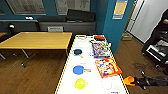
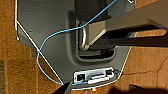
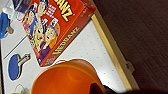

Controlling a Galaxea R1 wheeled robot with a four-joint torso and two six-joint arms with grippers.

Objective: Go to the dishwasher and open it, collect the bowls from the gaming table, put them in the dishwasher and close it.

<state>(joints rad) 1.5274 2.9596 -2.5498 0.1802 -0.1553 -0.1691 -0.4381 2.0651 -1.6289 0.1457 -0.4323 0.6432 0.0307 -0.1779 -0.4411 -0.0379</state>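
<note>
The gaming table runs from near to far as a long white surface with a yellow edge. On it lie two board-game boxes — an orange-red one on the near right and a blue one farther back.

Three round things sit along its left side: a yellowish-green bowl nearest, a blue paddle-like one with a wooden handle in the middle, a dark one with a blue rim farthest. A white dish rests near right.

The right gripper is just off the surface's near right edge with an orange bowl at its tip; whether the fingers clasp it I cannot tell.

A yellow-topped table stands to the left.
</note>
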